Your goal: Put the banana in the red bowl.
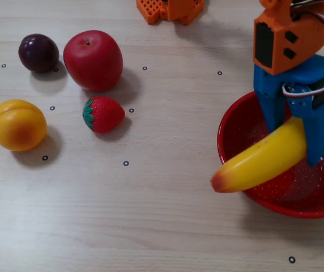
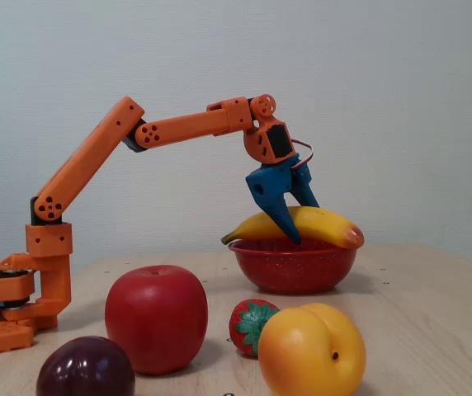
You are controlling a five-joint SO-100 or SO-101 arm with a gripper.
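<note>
Both fixed views show the gripper [image 1: 295, 144] [image 2: 295, 223] pinching the banana [image 1: 261, 161] [image 2: 318, 223] between its blue fingers [image 1: 319, 133], above the bowl [image 1: 235, 116] [image 2: 294, 268]. From the top-down angle, the banana's orange-red end juts past the bowl's lower-left rim; from the side, it sits level across the rim, though whether it touches is unclear. Well to the left on the table [image 1: 150, 215] stand an apple [image 1: 93, 60] [image 2: 157, 318], plum [image 1: 38, 52] [image 2: 86, 367], peach [image 1: 18, 124] [image 2: 311, 351] and strawberry [image 1: 103, 114] [image 2: 251, 327].
</note>
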